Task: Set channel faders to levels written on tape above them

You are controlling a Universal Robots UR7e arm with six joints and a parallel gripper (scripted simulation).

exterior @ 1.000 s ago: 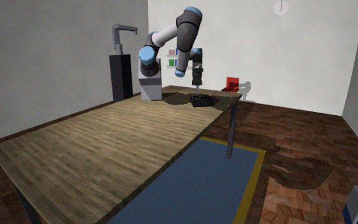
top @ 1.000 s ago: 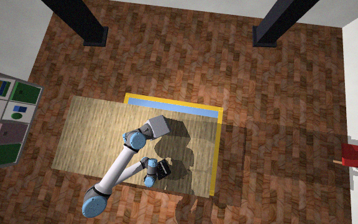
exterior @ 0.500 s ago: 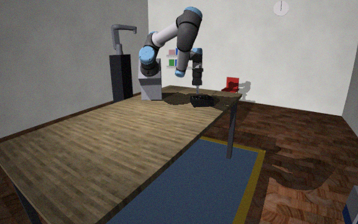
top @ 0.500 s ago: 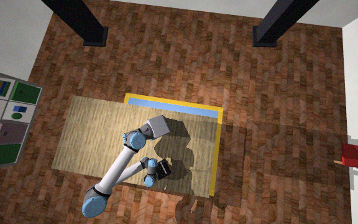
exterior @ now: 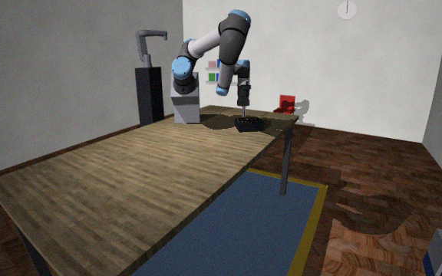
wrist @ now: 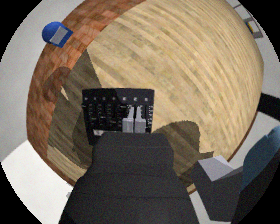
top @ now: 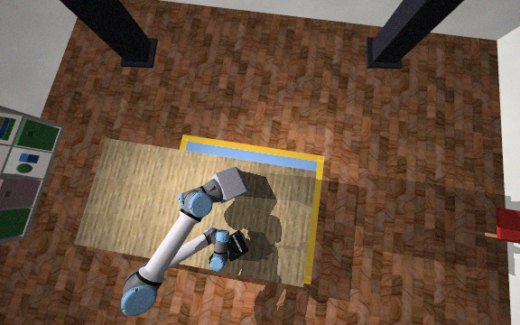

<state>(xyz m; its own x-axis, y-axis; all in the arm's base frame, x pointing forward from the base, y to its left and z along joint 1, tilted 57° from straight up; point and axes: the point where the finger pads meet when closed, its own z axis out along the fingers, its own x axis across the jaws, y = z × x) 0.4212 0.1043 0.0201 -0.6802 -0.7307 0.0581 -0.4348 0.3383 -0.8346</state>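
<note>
The lighting desk [exterior: 249, 124] is a small black box standing on the table near its far corner, in the arm's shadow. It also shows in the overhead view [top: 238, 244] and in the wrist view [wrist: 119, 111], where its faders and pale tape labels are too small to read. My gripper [exterior: 243, 113] points straight down just over the desk's top, with its fingers shut together. In the wrist view the shut fingertips [wrist: 138, 123] sit over the right part of the fader panel. I cannot tell whether they touch a fader cap.
The robot's grey base block [exterior: 185, 103] stands on the table to the left of the desk. The table edge [exterior: 282, 130] runs close to the desk on the right. A blue mat with a yellow border [exterior: 244, 226] lies on the floor beside the table.
</note>
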